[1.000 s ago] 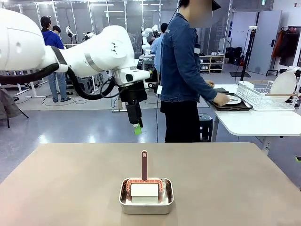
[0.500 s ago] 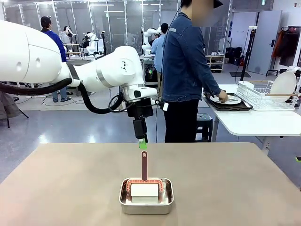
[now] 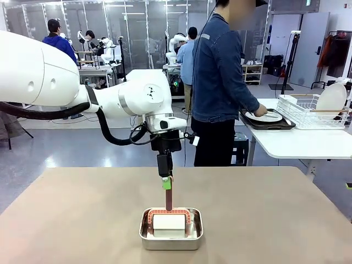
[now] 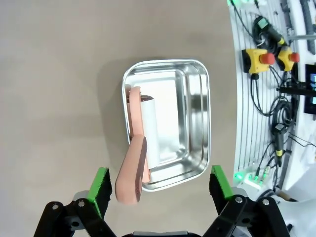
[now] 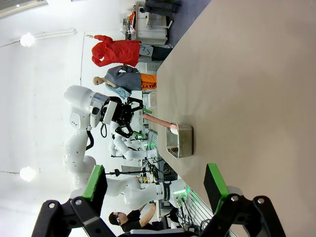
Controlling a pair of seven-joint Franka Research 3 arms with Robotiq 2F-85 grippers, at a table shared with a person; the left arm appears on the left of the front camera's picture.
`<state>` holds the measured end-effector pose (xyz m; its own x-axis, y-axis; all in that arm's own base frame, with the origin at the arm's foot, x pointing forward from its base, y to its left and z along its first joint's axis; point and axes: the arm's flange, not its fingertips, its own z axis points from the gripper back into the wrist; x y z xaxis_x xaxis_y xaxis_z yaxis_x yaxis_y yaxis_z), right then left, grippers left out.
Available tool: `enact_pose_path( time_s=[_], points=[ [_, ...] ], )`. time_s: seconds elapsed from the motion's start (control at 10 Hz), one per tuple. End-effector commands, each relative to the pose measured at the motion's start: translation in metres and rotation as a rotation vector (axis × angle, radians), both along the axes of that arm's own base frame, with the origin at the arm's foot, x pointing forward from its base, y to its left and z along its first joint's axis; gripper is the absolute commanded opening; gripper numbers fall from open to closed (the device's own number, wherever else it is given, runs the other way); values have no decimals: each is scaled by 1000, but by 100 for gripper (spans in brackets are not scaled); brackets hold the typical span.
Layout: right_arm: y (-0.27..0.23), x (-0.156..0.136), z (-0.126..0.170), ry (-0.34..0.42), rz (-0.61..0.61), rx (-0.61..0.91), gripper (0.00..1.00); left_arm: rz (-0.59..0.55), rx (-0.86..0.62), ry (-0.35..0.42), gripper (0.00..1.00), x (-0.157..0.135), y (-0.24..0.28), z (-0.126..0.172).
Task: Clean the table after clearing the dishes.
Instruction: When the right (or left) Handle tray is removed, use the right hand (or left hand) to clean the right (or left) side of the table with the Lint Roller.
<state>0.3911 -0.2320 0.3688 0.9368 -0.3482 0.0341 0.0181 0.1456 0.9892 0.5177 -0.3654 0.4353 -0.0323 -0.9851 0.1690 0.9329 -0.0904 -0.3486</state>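
My left gripper (image 3: 166, 183) hangs open over the tan table (image 3: 77, 220), its green pad level with the top of an upright reddish-brown handle (image 3: 169, 198). In the left wrist view the handle (image 4: 132, 170) rises just inside the left finger (image 4: 100, 190), and the open gripper (image 4: 160, 190) holds nothing. The handle belongs to a tool with a white block (image 3: 169, 222) in a steel pan (image 3: 171, 237). One of the dishes, a white plate (image 3: 269, 116) on a dark tray (image 3: 275, 125), lies on a white side table under a person's hand. My right gripper (image 5: 154, 186) is open above the table (image 5: 247, 89).
The person (image 3: 220, 82) stands at the far edge, turned toward the white side table (image 3: 297, 144). A wire rack (image 3: 308, 113) there holds a white plate (image 3: 331, 99). Cables and yellow stop buttons (image 4: 259, 58) line the robot-side edge. The pan (image 5: 180, 140) shows far off.
My left arm has swung right and come down from above the far edge until its open gripper is level with the handle's top. The person's hand has shifted on the plate.
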Motion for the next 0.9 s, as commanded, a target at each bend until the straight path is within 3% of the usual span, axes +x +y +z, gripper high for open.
enact_pose_path(
  time_s=[0.0,0.3,0.5,0.6,0.7,0.8],
  points=[
    [0,-2,2,-16,4,2,100,-22,-37,26,100,-8,3,-11],
    [0,-2,2,-16,4,2,100,-37,-18,45,100,-10,0,-19],
    [0,-2,2,-16,4,2,100,-57,3,47,58,-11,-3,-24],
    [0,-2,2,-16,4,2,100,-58,12,50,21,-12,-4,-26],
    [0,-2,2,-16,4,2,100,-59,11,46,35,-13,-4,-28],
    [0,-2,2,-16,4,2,100,-57,10,45,0,-12,-3,-27]
  ],
)
